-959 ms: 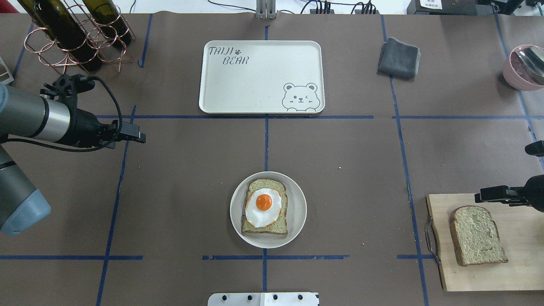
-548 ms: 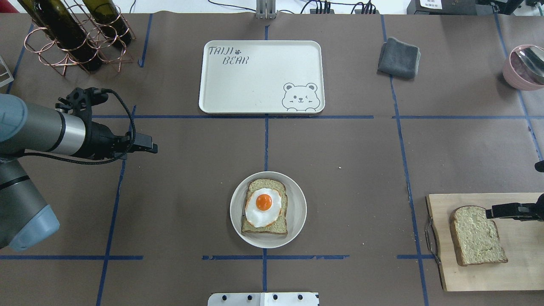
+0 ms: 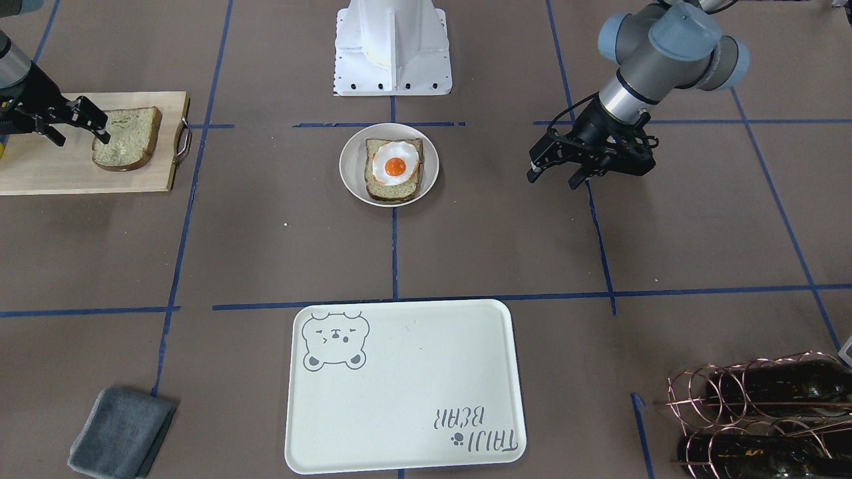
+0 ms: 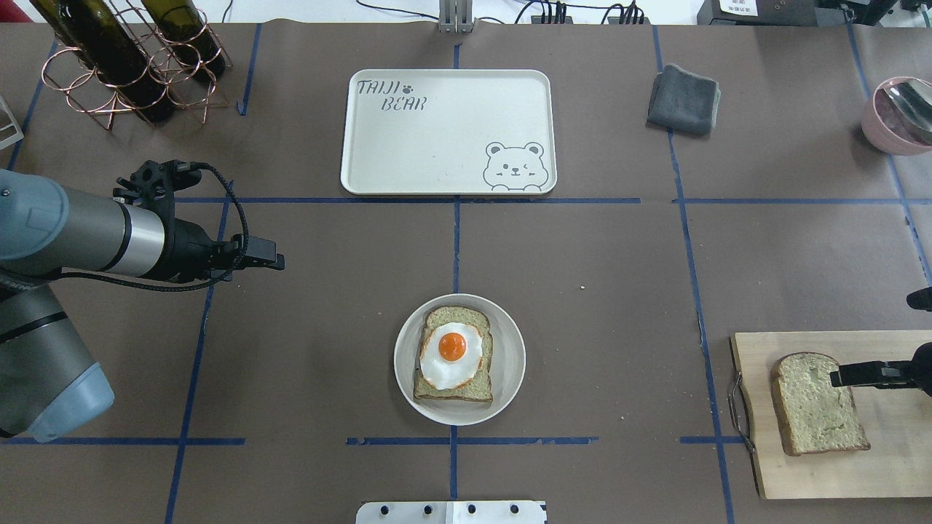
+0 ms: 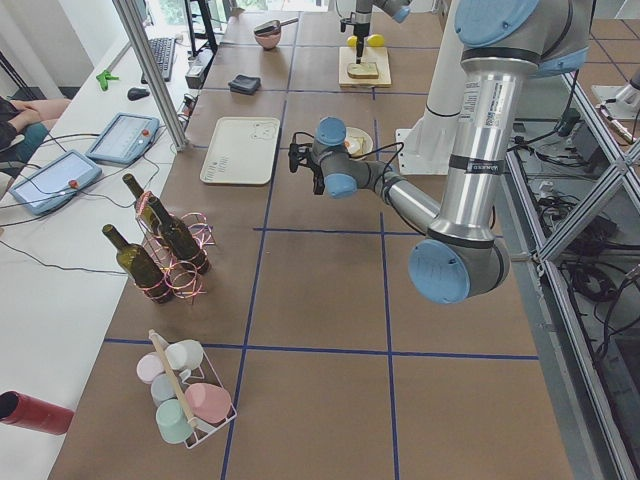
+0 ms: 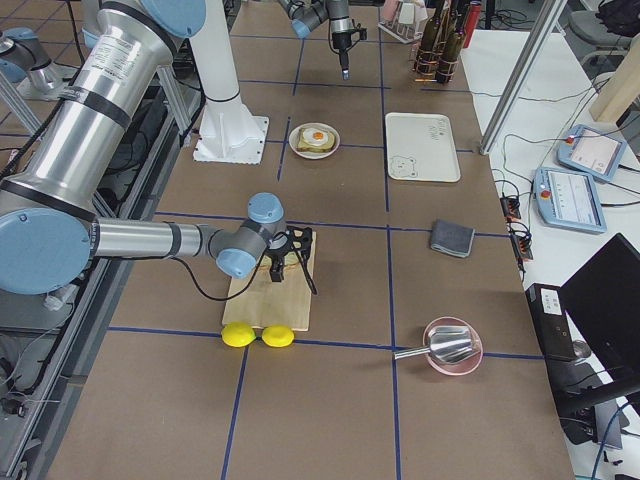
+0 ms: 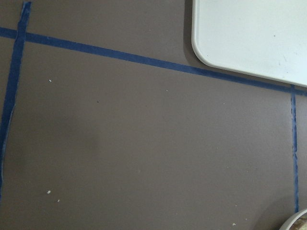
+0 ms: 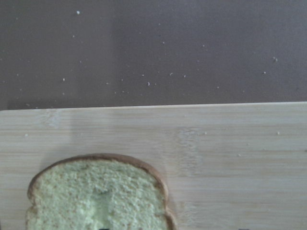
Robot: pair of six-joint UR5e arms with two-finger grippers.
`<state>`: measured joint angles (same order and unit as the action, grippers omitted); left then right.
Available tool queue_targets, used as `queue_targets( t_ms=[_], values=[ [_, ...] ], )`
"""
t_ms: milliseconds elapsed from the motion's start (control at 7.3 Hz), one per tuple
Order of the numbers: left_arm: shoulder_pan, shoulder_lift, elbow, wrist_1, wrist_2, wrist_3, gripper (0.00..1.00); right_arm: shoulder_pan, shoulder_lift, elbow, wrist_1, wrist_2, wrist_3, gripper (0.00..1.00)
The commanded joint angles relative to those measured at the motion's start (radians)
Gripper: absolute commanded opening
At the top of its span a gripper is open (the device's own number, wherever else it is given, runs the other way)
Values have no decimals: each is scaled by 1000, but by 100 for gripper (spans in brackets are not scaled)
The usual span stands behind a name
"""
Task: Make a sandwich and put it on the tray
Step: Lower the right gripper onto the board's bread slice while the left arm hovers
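Observation:
A bread slice topped with a fried egg [image 4: 451, 354] lies on a round white plate [image 4: 510, 364] at the table's front middle. A second bread slice [image 4: 815, 407] lies on a wooden cutting board [image 4: 888, 466] at the right; it also shows in the right wrist view [image 8: 98, 194]. My right gripper [image 4: 837, 376] is open just above that slice's upper right edge, one finger over the bread [image 3: 126, 136]. My left gripper [image 3: 552, 178] is open and empty, left of the plate and above the table. The cream bear tray [image 4: 437, 138] lies bare at the back middle.
A copper rack with wine bottles [image 4: 124, 58] stands at the back left. A folded grey cloth [image 4: 683, 98] lies right of the tray. A pink bowl with a metal scoop [image 4: 899, 113] sits at the far right. Two lemons [image 6: 255, 335] lie beside the cutting board.
My left arm has moved right and toward the table's front, closer to the plate. My right gripper has moved from the board's back edge to over the loose slice's edge.

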<state>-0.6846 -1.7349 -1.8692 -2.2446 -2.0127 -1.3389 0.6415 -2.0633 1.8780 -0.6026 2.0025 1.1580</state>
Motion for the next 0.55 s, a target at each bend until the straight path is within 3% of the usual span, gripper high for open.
queue_targets(
  t_ms=[0,137,411],
  values=[
    [-1,-3,-1,0,0,0,100,-40,0,-3,14,-2,9,68],
    [-3,-3,-2,0,-1,0,100,-40,0,-2,15,-1,9,54],
    [-3,-3,-1,0,0,0,100,-40,0,-3,15,1,8,48]
  ],
)
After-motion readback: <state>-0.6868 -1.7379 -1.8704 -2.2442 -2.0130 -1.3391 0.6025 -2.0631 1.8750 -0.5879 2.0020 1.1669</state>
